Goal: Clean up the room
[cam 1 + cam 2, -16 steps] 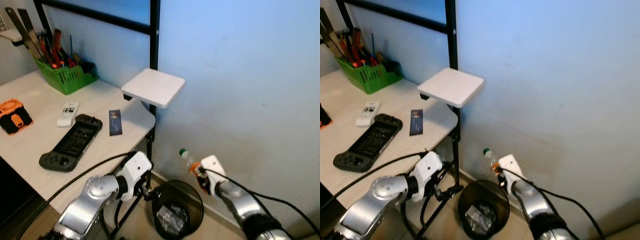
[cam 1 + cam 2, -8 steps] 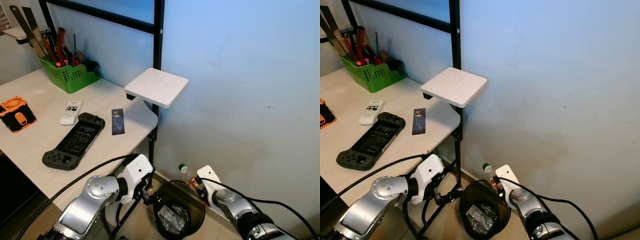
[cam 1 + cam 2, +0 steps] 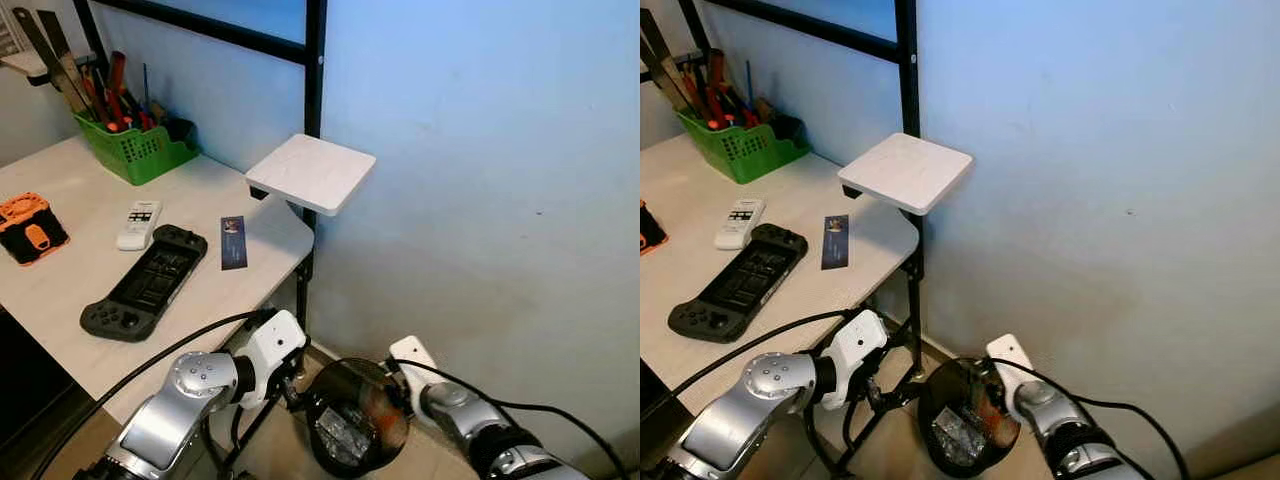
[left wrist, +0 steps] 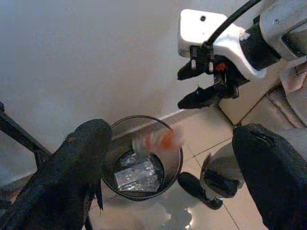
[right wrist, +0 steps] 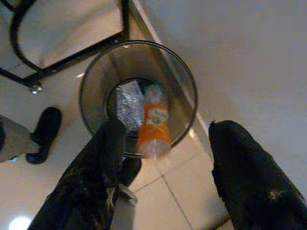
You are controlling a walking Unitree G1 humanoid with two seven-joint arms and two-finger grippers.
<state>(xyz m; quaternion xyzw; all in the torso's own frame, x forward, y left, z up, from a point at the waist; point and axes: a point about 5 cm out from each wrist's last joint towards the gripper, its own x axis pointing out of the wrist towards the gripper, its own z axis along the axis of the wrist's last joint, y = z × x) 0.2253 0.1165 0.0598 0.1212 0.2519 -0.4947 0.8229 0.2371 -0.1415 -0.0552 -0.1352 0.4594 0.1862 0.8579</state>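
The right gripper (image 4: 204, 86) hung above the round black waste bin (image 5: 98, 72) with its fingers spread apart and nothing between them. The small orange-labelled bottle (image 5: 153, 125) was in mid-air just below it, blurred, inside the bin's rim over a crumpled silver wrapper (image 5: 125, 103). The left gripper (image 4: 168, 187), fingers wide and empty, hung beside the bin, near the black desk leg (image 3: 303, 290).
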